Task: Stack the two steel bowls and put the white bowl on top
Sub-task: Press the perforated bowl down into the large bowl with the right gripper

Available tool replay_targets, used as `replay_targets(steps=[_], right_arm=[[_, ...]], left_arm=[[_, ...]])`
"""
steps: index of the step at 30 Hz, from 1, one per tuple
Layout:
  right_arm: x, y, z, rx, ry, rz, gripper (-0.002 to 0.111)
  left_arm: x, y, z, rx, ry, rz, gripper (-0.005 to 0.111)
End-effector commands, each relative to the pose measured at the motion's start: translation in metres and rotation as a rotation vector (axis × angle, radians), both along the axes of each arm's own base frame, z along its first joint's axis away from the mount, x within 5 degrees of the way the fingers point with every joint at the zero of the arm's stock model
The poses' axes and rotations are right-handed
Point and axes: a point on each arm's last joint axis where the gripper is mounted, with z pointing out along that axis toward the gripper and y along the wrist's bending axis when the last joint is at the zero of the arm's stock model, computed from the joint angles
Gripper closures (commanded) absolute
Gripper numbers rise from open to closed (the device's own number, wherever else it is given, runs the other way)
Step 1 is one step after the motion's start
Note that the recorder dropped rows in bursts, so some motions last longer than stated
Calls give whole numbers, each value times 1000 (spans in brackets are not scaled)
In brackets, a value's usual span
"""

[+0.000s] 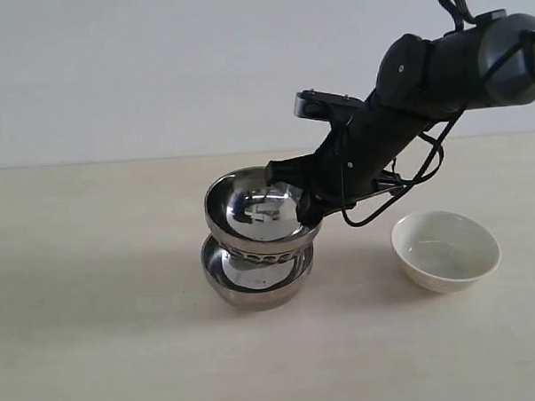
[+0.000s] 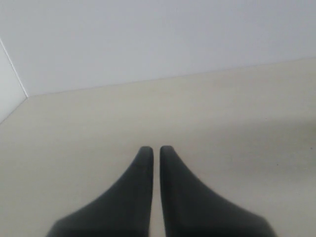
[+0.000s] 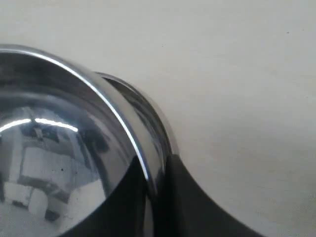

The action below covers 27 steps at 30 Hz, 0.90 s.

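**Rim pinch on the upper steel bowl left little margin**

The right pincer was clamped on the rim of the upper steel bowl, one finger inside the wall and one outside. That bowl, the one with the ribbed band, was held tilted above the lower steel bowl. It was not yet seated.

A release from a tilt would likely have let the bowl rock, ring against the one below, or settle crooked. Polished metal on metal offers little friction, so a sideways pull by the withdrawing fingers could have dragged both bowls. A crooked pair would also have made a poor seat for the white bowl, which stood apart on the right, upright and empty. The arm's slack cable hung between the stack and that bowl and might have snagged on a reach across.

The left pincer was closed on nothing, away from the bowls.

The table was a pale, matt, beige surface, flat and bare around the bowls. Behind it rose a plain light wall.
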Motion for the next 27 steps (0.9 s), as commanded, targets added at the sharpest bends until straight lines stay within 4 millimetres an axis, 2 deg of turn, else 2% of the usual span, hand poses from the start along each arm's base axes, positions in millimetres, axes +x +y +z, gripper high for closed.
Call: replay_targets(steps=[1,10,27], right_arm=[[-2,1,6,15,-9,-2,108],[-7,16,7,29,-42,19,108],[-10,15,5,-1,-19,41,108]], left_arm=[[0,0,0,-16,-9,3,103],[0,0,0,-16,-9,3,103],[0,0,0,-16,-9,3,103]])
